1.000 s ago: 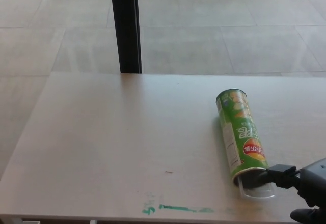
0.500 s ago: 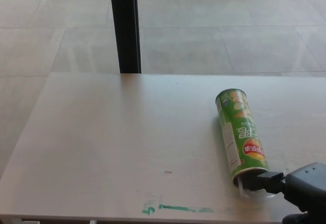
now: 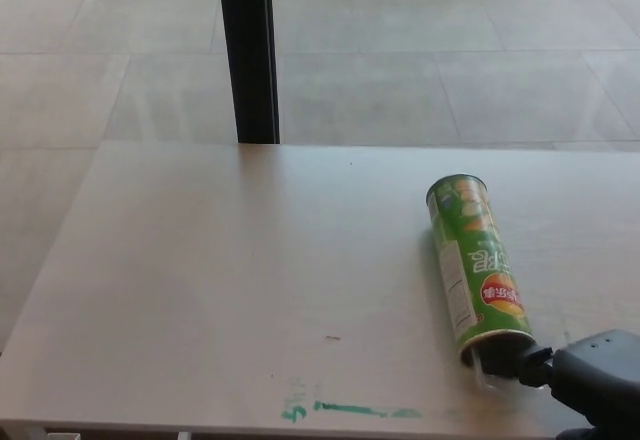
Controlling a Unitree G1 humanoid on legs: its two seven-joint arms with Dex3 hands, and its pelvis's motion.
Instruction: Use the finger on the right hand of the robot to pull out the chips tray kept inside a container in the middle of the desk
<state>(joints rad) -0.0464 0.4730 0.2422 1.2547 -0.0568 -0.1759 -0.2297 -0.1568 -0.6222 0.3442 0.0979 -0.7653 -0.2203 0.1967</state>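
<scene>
green chips container point(image 3: 473, 267) lies on its side on the desk point(image 3: 220, 290), red-yellow logo up, open mouth facing the right hand point(image 3: 590, 378). clear tray point(image 3: 485, 372) lip just showing. one finger point(image 3: 520, 361) in the mouth; can't tell whether the hand grips anything.

Upside-down printed text on container point(image 3: 476, 265).

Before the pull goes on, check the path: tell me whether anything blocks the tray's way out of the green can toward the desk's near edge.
Nothing visible blocks it. The green cylindrical chips can lies on its side on the pale wooden desk, its open end facing the near edge. Only the black right hand, finger at the clear plastic tray, is there.
</scene>
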